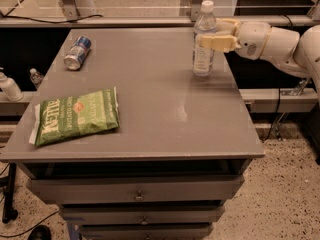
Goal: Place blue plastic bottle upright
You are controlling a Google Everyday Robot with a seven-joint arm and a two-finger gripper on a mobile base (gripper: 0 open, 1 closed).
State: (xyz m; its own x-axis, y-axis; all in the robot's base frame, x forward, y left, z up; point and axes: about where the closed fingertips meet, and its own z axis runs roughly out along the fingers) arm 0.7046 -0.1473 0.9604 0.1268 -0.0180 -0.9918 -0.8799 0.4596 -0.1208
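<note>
The blue plastic bottle [203,59], clear and ribbed with a white cap and a pale label, is held upright just above the grey table [150,104] near its far right edge. My gripper [210,34] reaches in from the right at the height of the bottle's upper body. Its cream fingers [218,42] straddle the bottle, one in front and one behind. The jaws are closed, clamped on the bottle.
A blue-and-silver drink can [78,53] lies on its side at the far left of the table. A green chip bag [76,116] lies flat at the front left. Small bottles [36,77] stand on a shelf left of the table. Drawers [138,196] sit below.
</note>
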